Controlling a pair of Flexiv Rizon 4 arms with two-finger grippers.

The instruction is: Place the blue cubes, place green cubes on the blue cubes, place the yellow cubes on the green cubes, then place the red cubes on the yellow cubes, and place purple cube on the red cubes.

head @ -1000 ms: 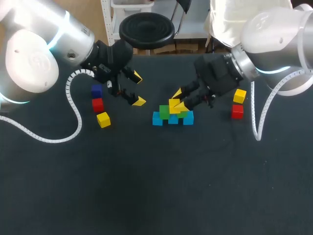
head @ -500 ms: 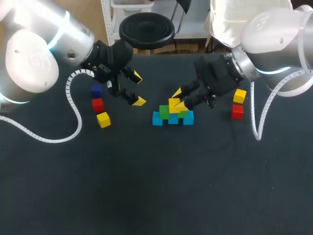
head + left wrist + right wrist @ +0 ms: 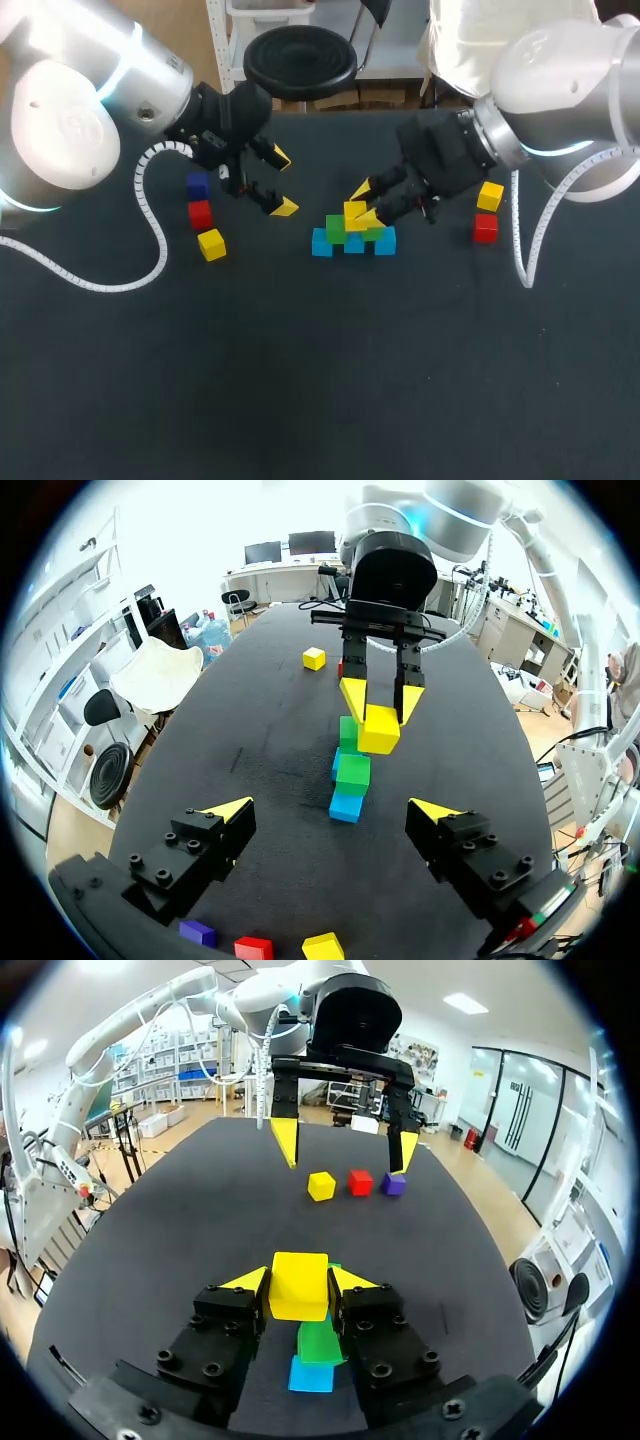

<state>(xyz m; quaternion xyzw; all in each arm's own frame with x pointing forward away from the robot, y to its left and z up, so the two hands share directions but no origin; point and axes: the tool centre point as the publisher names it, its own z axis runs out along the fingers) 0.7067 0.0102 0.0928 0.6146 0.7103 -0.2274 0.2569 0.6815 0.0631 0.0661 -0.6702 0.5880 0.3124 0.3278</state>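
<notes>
The right hand point(image 3: 362, 203) clamps a small yellow cube point(image 3: 299, 1285) over green cubes point(image 3: 336, 230) stacked on blue cubes point(image 3: 321, 243). The left hand point(image 3: 283, 182) hangs wide open, empty.

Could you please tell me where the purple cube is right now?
In the head view, the purple cube sits at the left, just behind a red cube and close to the open left tool.
</notes>
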